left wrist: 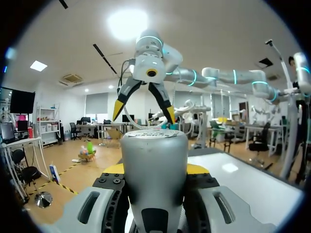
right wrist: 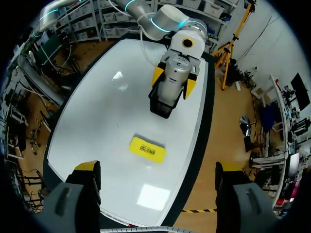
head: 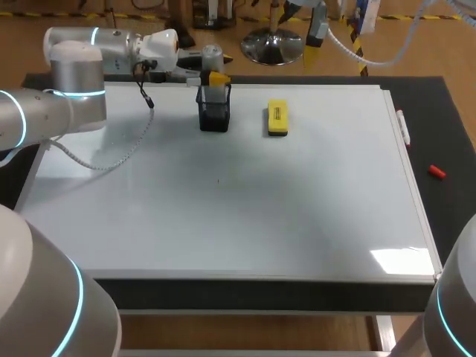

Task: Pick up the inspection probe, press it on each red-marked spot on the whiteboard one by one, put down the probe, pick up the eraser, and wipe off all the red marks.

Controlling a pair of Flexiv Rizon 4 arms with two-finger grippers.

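Observation:
The inspection probe (left wrist: 154, 170), a grey cylinder, stands between the yellow fingertips (left wrist: 114, 168) of my left gripper (left wrist: 155, 171), which is shut on it. In the head view the left gripper (head: 211, 75) holds the probe (head: 212, 54) just over a black holder (head: 214, 113) at the whiteboard's far edge. The probe's lower end seems to sit in the holder (right wrist: 160, 104). The yellow eraser (head: 277, 117) lies flat to the holder's right, also seen as eraser (right wrist: 147, 149). My right gripper (right wrist: 158, 170) hangs high above the board, wide open and empty. I see no red marks on the whiteboard (head: 245, 208).
A marker (head: 402, 126) lies along the whiteboard's right frame. A small red cap (head: 436, 172) rests on the black mat to the right. A thin grey cable (head: 123, 152) from the left arm trails over the board's left part.

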